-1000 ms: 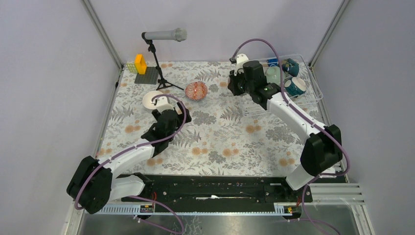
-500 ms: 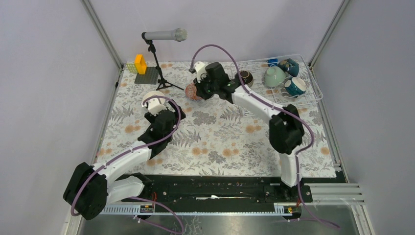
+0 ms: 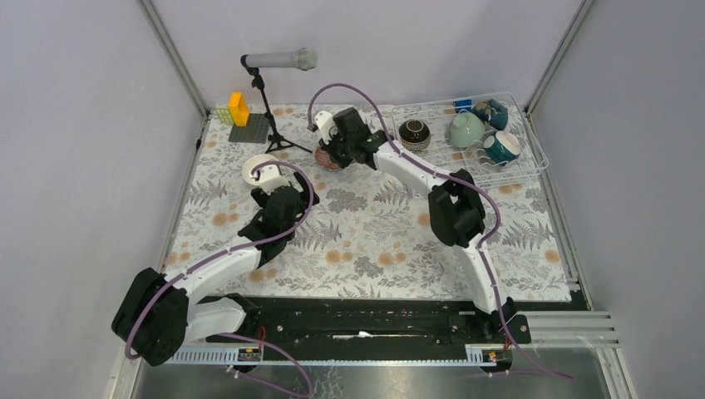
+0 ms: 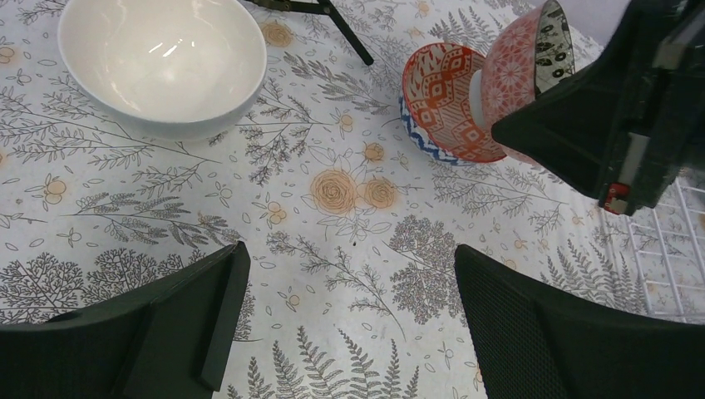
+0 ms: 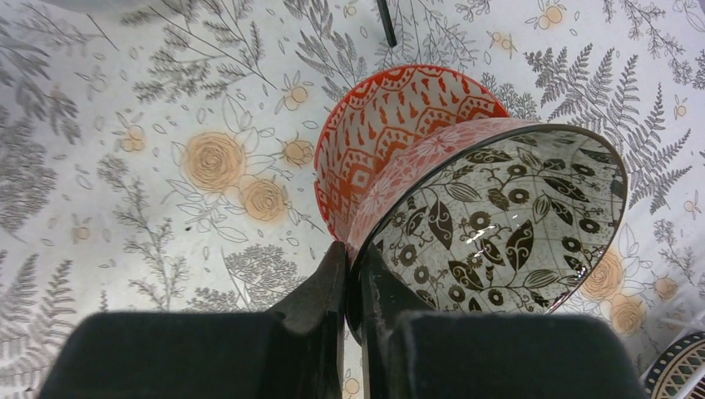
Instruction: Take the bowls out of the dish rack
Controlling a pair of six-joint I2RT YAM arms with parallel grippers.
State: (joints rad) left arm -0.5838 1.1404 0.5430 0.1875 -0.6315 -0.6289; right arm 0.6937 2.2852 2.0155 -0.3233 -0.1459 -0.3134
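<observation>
My right gripper (image 5: 352,264) is shut on the rim of a pink bowl (image 5: 499,216) with a grey floral inside. It holds the bowl tilted over a red patterned bowl (image 5: 391,125) that sits on the tablecloth. A white bowl (image 4: 162,62) stands to the left of them. My left gripper (image 4: 349,283) hangs open over bare cloth just in front of the white bowl, holding nothing. The dish rack (image 3: 532,166) at the back right holds a dark brown bowl (image 3: 414,133), a mint green bowl (image 3: 465,129) and a teal bowl (image 3: 501,147).
A microphone on a black tripod (image 3: 270,100) stands at the back left, its legs close to the red bowl. Yellow blocks on a grey plate (image 3: 239,112) sit behind it. Metal frame posts rise at both back corners.
My right arm has swung left from the dish rack, carrying the pink bowl over to the red patterned bowl. The left arm has barely moved.
</observation>
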